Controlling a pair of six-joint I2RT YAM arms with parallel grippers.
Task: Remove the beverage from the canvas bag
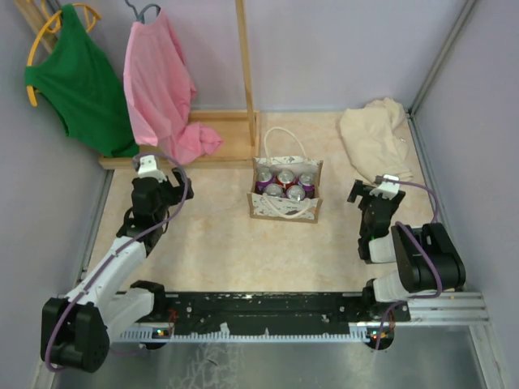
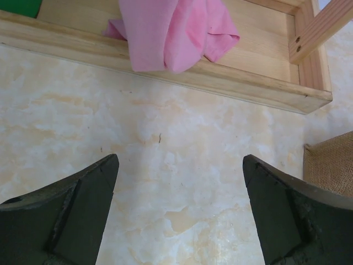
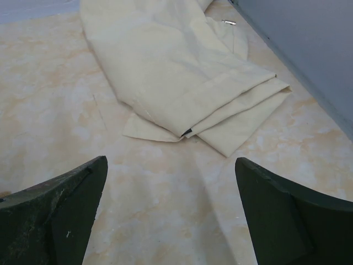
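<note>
The canvas bag stands in the middle of the table, small and beige with two white rope handles. Several beverage cans with purple and red sides stand upright inside it. A corner of the bag shows at the right edge of the left wrist view. My left gripper is open and empty, left of the bag and apart from it; in the left wrist view it hangs over bare table. My right gripper is open and empty, right of the bag; in its own view it hangs over bare table.
A plain cream cloth lies at the back right, also in the right wrist view. A wooden rack base sits at the back, with a pink shirt and a green shirt hanging over it. Purple walls close in the sides.
</note>
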